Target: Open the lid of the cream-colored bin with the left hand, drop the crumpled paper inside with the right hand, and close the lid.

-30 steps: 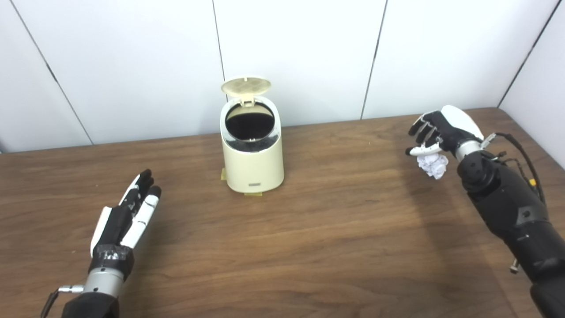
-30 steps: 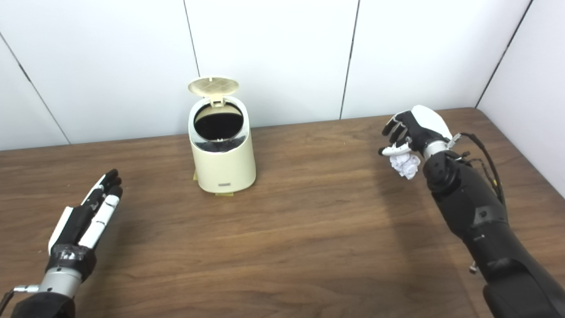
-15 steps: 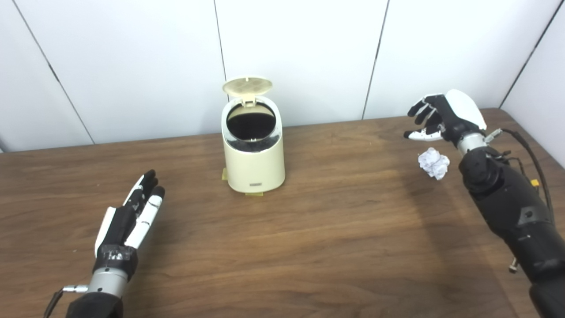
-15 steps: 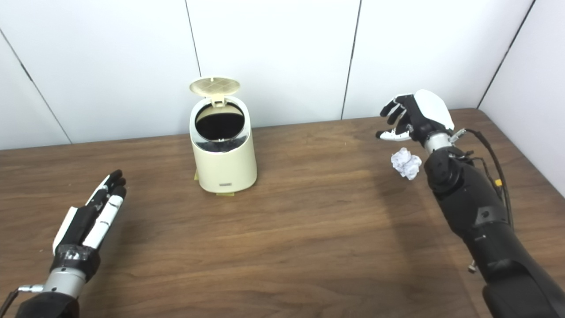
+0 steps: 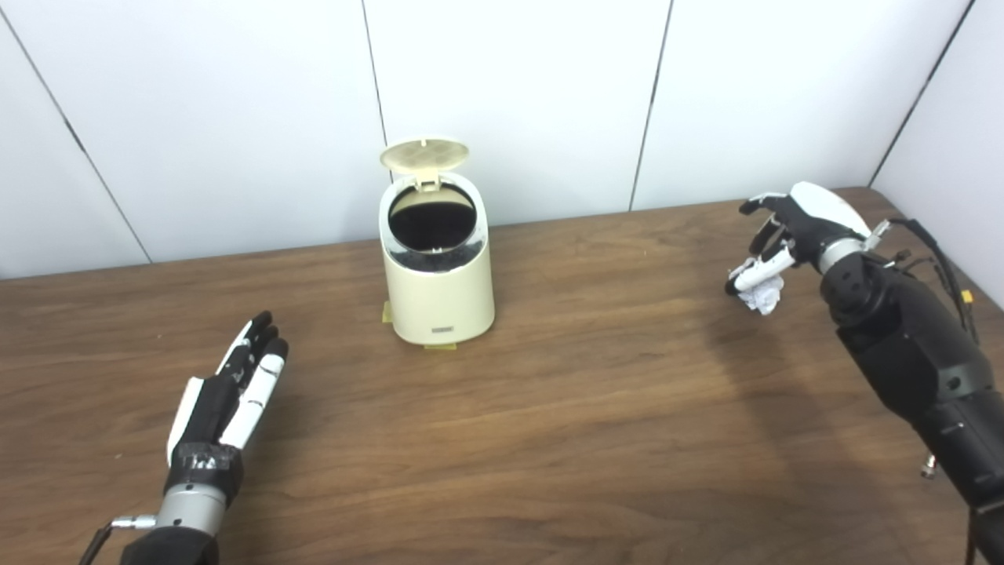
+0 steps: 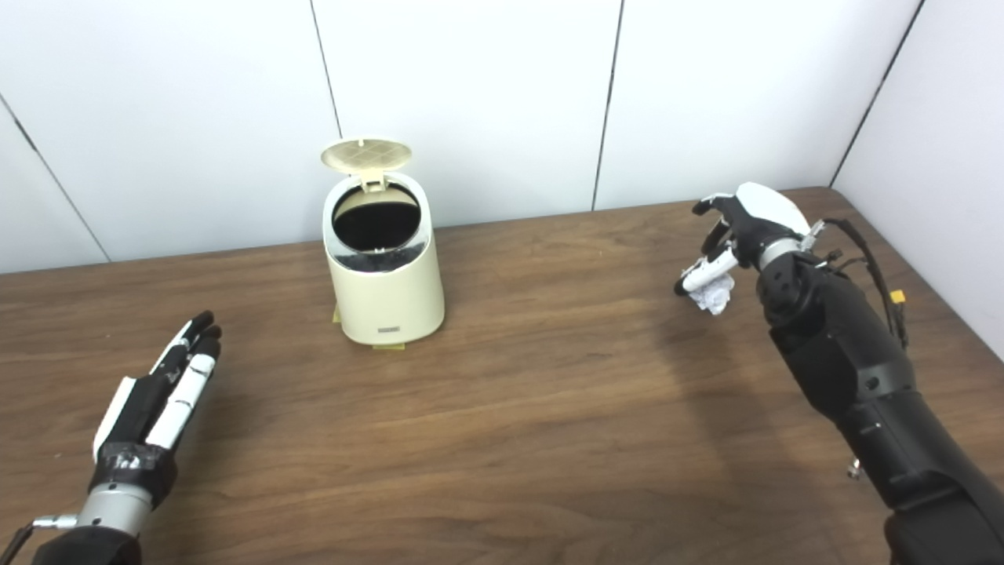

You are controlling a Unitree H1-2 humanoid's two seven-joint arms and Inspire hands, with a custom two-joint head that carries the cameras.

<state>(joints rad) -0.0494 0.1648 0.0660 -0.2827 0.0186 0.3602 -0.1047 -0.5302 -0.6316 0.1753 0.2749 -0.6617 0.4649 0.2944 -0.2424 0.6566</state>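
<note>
The right hand reaches down over the white crumpled paper ball, thumb against it; whether it grips cannot be told. The left hand is held upright with fingers together, holding nothing, above the brown wooden table. The cream-coloured cylindrical bin stands between them, well apart, round lid raised

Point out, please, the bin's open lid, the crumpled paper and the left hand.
bin lid (image 5: 424, 155): left eye view, ribbed underside of the raised lid.
crumpled paper (image 5: 762, 297): left eye view, white wad below the fingers.
left hand (image 6: 153, 396): right eye view, back of the hand.
</note>
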